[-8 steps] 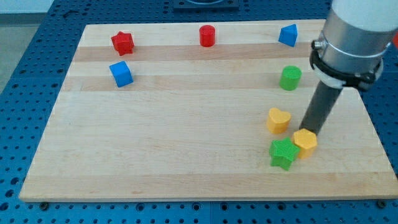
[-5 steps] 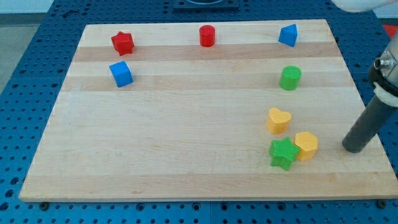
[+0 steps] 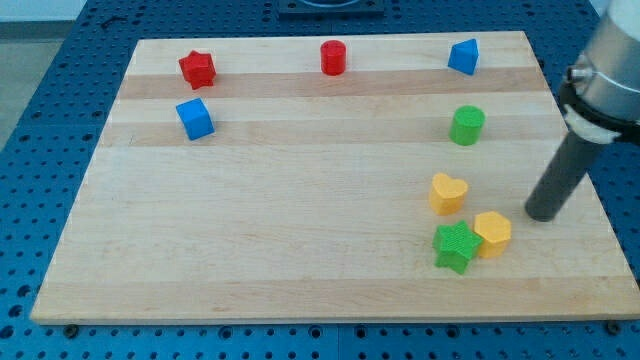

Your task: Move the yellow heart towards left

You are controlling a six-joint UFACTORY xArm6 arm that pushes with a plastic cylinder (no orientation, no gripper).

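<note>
Camera view: my tip (image 3: pixel 542 216) is resting on the wooden surface (image 3: pixel 300 250), right of the yellow heart (image 3: pixel 447 192) and apart from it, likely lining up for a leftward push. No jaws on this rig; the rod is holding nothing. Yellow heart is sitting right of centre, just far of the green star (image 3: pixel 455 246), which is touching a yellow hexagonal block (image 3: pixel 492 232). Green cylinder (image 3: pixel 466 125) is standing farther back. Open board lies to the heart's left, so that path is looking clear.

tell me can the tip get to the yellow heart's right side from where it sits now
Probably yes. My tip sits right of the yellow heart with bare board between; the yellow hexagon lies lower, just off that line.
</note>
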